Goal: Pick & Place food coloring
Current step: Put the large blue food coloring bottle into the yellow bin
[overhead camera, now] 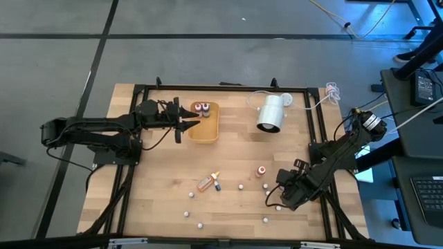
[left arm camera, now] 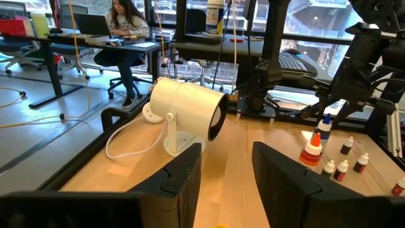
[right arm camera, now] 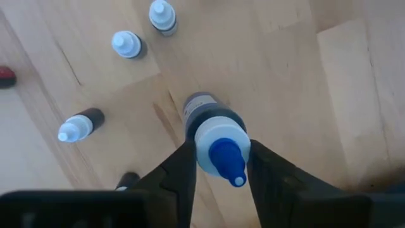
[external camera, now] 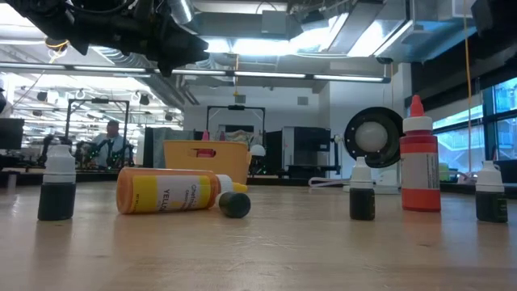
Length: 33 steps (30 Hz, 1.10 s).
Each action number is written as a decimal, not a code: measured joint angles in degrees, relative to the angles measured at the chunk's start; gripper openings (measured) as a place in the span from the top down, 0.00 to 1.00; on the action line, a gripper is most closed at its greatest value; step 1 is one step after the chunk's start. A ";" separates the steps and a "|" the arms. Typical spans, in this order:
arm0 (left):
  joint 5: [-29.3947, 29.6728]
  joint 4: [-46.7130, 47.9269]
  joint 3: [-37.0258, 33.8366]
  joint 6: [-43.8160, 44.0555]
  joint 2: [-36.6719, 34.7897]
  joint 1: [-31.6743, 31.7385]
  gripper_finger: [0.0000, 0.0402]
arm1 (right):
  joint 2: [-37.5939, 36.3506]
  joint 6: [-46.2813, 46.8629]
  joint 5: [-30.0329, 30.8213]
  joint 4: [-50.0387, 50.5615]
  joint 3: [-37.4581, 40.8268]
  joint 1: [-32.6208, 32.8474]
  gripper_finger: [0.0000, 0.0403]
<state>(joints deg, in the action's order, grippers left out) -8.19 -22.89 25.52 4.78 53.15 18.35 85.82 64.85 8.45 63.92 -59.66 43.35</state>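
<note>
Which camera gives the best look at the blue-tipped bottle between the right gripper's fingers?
The right wrist view: the white-capped, blue-tipped bottle fills the gap between the right gripper's dark fingers. The high view hides it beneath that arm; the low view doesn't show it, and the left wrist view shows it only small.

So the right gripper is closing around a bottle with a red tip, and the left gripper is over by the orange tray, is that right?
Not quite: the bottle between the right gripper's fingers has a blue tip, not a red one, as the right wrist view shows. The rest holds: in the high view the left gripper is at the orange tray.
</note>
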 joint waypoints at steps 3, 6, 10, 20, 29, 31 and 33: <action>0.00 -0.01 0.00 0.00 0.00 0.02 0.65 | 0.00 -0.79 0.00 0.06 0.00 0.00 0.71; 0.00 -0.01 0.00 0.00 0.00 0.00 0.66 | -0.22 -0.78 -0.23 0.70 0.00 0.00 0.71; 0.00 0.01 0.00 0.00 0.00 0.01 0.67 | -0.48 -0.79 -0.24 2.11 -0.84 0.00 0.70; 0.00 -0.01 0.00 -0.01 0.00 0.01 0.66 | -0.50 -0.83 0.16 14.22 -10.73 -1.33 0.71; 0.00 0.01 0.00 -0.01 0.00 0.02 0.67 | -0.54 -10.85 8.23 25.15 -23.61 -10.42 0.71; 0.00 0.03 0.00 -0.01 0.00 0.00 0.66 | -0.53 -17.40 8.41 22.68 -24.95 -14.20 0.71; 0.00 0.35 0.00 0.00 0.00 0.02 0.66 | -0.52 -24.71 8.41 19.19 -25.44 -18.37 0.71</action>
<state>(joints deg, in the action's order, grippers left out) -8.19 -22.54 25.52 4.78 53.15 18.36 85.30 40.14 16.86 83.11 -85.09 24.99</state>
